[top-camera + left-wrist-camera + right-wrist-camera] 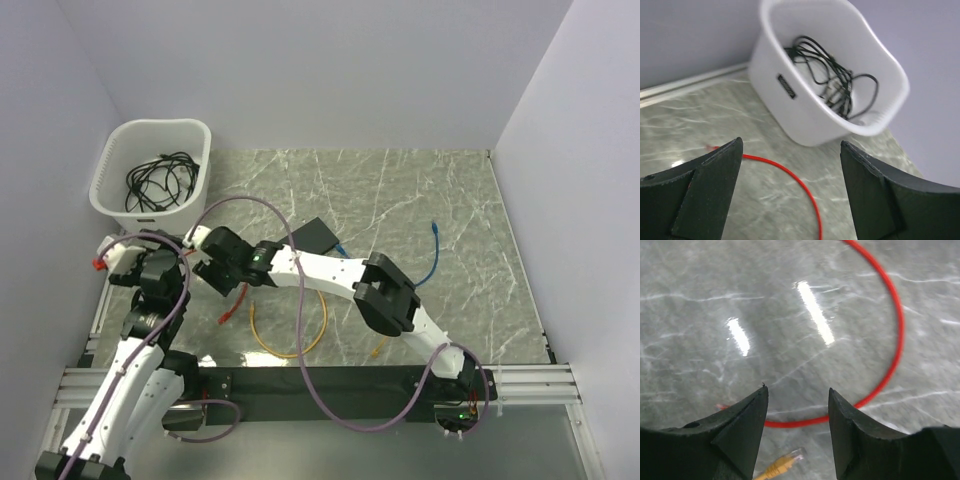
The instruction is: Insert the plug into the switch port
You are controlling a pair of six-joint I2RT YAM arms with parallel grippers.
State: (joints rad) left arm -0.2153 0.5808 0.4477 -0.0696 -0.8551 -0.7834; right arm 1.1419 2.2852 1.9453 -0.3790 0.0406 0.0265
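The black switch (322, 237) lies flat mid-table, partly behind my right arm. A red cable (236, 299) curves across the table below my right gripper (212, 272). In the right wrist view that gripper (798, 388) is open and empty above the red cable (897, 330), with a yellow plug (784, 465) just beneath the jaws. My left gripper (125, 250) is open and empty at the left edge. In the left wrist view it (790, 142) hovers over the red cable (799, 180). A blue cable (430, 255) lies right of the switch.
A white basket (200, 135) holding black cables stands at the back left, and its wall (790, 115) is close ahead of the left gripper. A yellow cable loop (262, 340) lies near the front. Walls enclose the table on three sides.
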